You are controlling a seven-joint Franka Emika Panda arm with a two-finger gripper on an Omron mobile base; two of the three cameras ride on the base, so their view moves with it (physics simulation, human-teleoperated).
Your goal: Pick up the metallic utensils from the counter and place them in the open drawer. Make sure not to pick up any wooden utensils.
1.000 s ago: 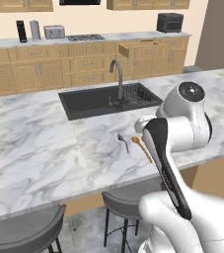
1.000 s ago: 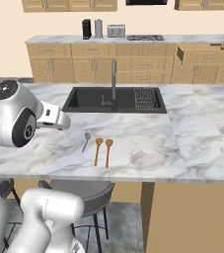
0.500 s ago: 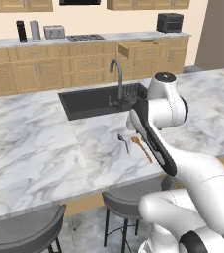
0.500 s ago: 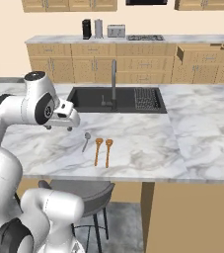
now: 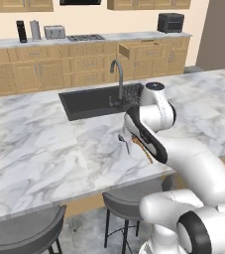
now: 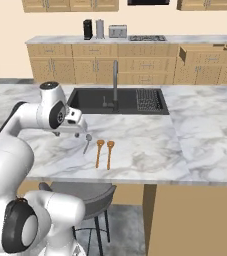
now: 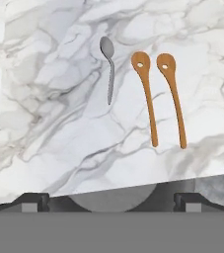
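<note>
Two dark fingertips [image 7: 32,200] sit wide apart at the bottom of the hand view, released, nothing between them. The gripper [image 6: 70,131] hovers above the counter [image 6: 200,135], w/ the grey metal spoon [image 7: 108,66] ahead of the fingers and left of centre in the hand view. Its long axis runs away from the fingers, bowl at the far end, handle end nearer. Just beside it on the right lie the two wooden spoons [image 7: 160,96], roughly parallel to it and apart from it; leave those. In the right base view the grey spoon lies just right of the hand, away from the sink [image 6: 116,100].

Judgement: next move = drop onto the handle, jaws across the long axis.

Arm: bent over the island from the near edge, hand pointing down. Open drawer [image 6: 207,54] is far off, on the back cabinet run. No knife that I can make out.
</note>
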